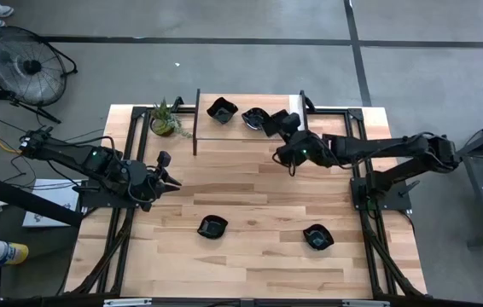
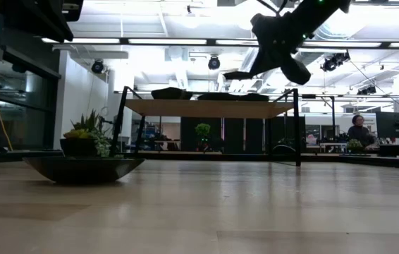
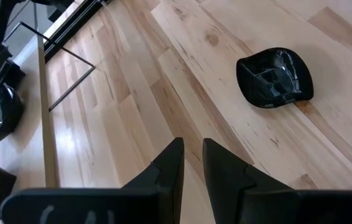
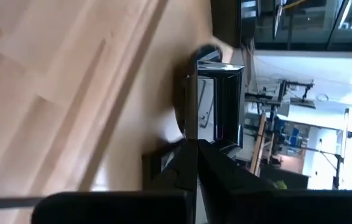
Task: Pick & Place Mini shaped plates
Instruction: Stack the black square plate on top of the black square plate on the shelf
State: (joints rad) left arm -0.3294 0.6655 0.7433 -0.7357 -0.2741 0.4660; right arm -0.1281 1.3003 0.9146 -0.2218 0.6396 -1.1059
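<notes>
Plates of glossy black are sitting on the table: one [image 1: 212, 227] near the front, another [image 1: 317, 237] beside it, two more [image 1: 222, 109] on the raised shelf [image 1: 250, 130]. Right gripper [image 1: 282, 128] is pinching a square plate [image 4: 221, 102] edge-on; left gripper [image 1: 171, 182] is hanging slightly parted, empty. No writing is showing.

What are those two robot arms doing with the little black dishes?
They are moving mini shaped plates onto a small raised shelf at the far side of the table. The right pincer is pinching a black plate by its rim, up by the shelf, where two plates already sit. The left pincer hangs empty over the wood, open a little. Two more plates wait on the table nearer the front.
</notes>
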